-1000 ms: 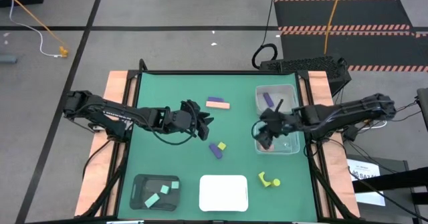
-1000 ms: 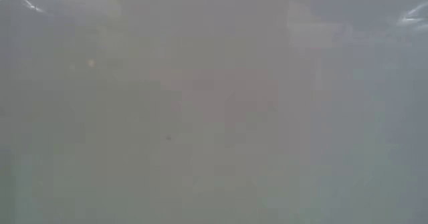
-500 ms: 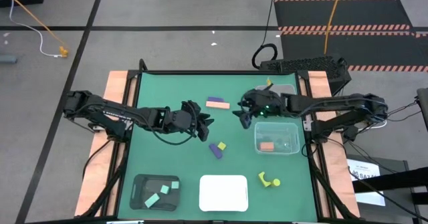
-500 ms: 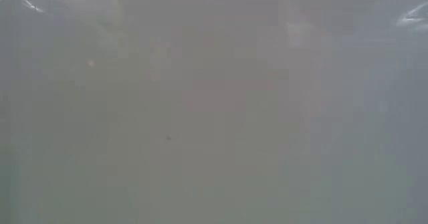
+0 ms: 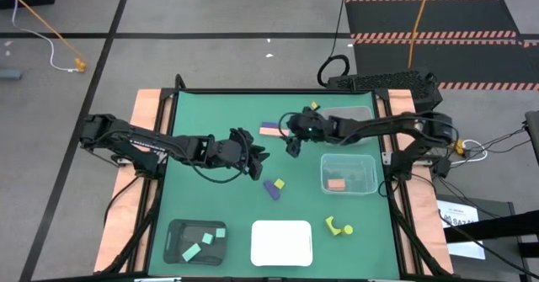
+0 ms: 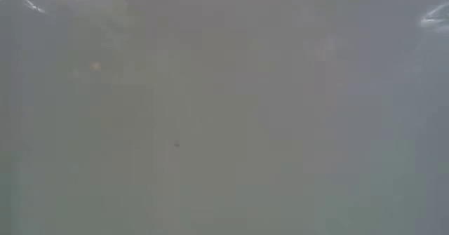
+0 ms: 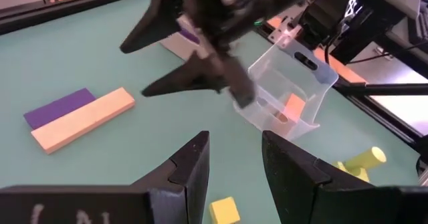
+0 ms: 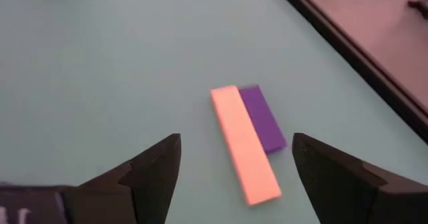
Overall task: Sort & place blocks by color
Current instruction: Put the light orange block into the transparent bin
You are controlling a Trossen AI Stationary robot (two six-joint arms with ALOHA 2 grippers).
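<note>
A salmon-orange bar (image 5: 274,132) and a purple bar (image 5: 269,125) lie side by side flat on the green table (image 5: 210,114), toward its far side. My right gripper (image 5: 291,146) hovers open just right of them. In its wrist view the salmon bar (image 8: 244,147) and purple bar (image 8: 262,117) show between its open fingers (image 8: 236,144), untouched. My left gripper (image 5: 259,154) waits open near the table's middle with nothing between its fingers (image 7: 234,174). A purple block (image 5: 271,189) and a yellow block (image 5: 279,183) lie close by it. The low view shows only blank grey.
A clear tray (image 5: 367,174) at the right holds one orange block (image 5: 336,183); another clear tray (image 5: 364,111) lies behind my right arm. Yellow pieces (image 5: 338,227) lie near the front right. A white tray (image 5: 281,242) and a black tray (image 5: 187,230) with mint green blocks stand along the near edge.
My right gripper has left the clear tray, swung toward the far edge and then left across the table, and come down beside the salmon and purple bars, rolling its wrist on the way. The orange block stays in the tray.
</note>
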